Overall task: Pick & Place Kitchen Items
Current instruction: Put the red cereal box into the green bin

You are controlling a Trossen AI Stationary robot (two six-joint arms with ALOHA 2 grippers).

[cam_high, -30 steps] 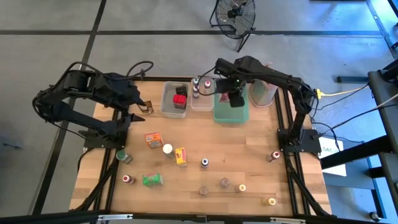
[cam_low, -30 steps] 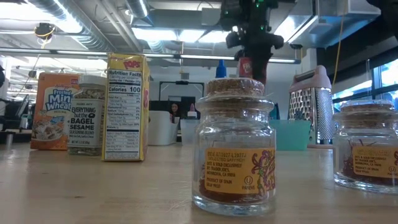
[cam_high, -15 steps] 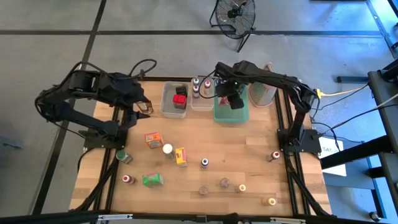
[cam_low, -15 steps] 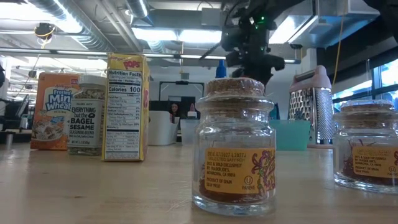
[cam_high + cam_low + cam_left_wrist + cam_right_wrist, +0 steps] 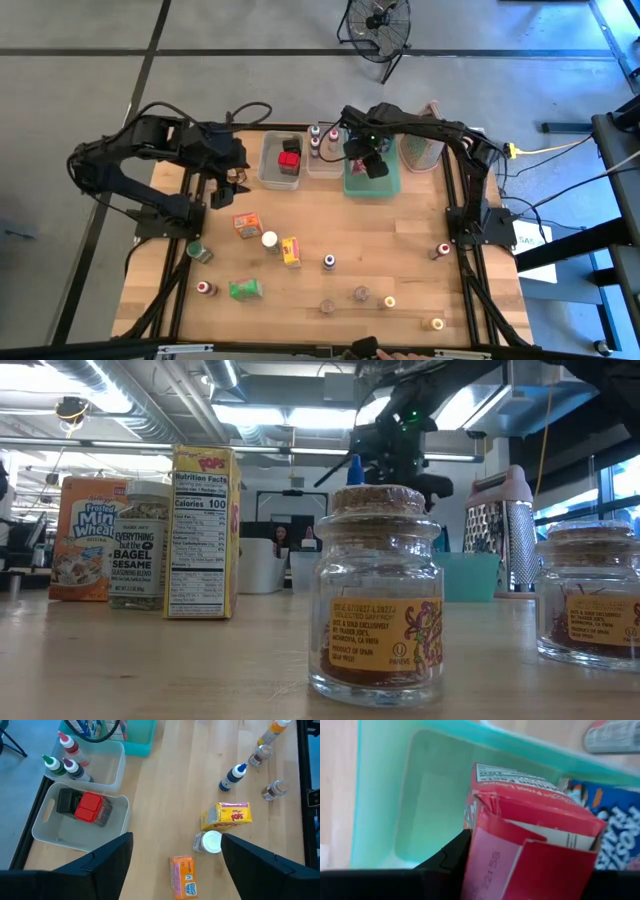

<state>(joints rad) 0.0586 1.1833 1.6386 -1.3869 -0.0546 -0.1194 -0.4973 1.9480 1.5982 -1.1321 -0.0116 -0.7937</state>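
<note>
Wooden surface (image 5: 400, 260) is carrying the spread of kitchen items, w/ grey floor around it and a fan (image 5: 378, 22) standing beyond the far edge. Right end effector (image 5: 368, 160) is hanging over the teal tray (image 5: 390, 187) at the far side, fingers narrowed & clamping a red food box (image 5: 530, 845); in the right wrist view a blue box (image 5: 605, 827) is lying just beside it inside the tray. Metal grater (image 5: 422, 148) is standing next to the tray, on its right.

Left end effector (image 5: 232, 178) is hovering above the surface near the clear tub (image 5: 268, 165), fingers spread wide, nothing btwn them. That tub is holding a red-lidded container (image 5: 89, 806). A second tub (image 5: 112, 762) beside it is holding small bottles w/ coloured caps (image 5: 65, 760).

Mid-surface: orange box (image 5: 246, 224), white-capped seasoning jar (image 5: 269, 241) & yellow Pops box (image 5: 290, 250) are sitting close together. A blue-capped bottle (image 5: 329, 262) is standing a bit to their right. Green packet (image 5: 244, 289) is lying nearer the front, w/ a green-lidded jar (image 5: 198, 251) & a red-capped bottle (image 5: 206, 288) by the left side. Cork-topped jars (image 5: 378, 595) are standing along the front, apart from each other. A person's hand (image 5: 368, 350) is showing at the near edge in the high view.
</note>
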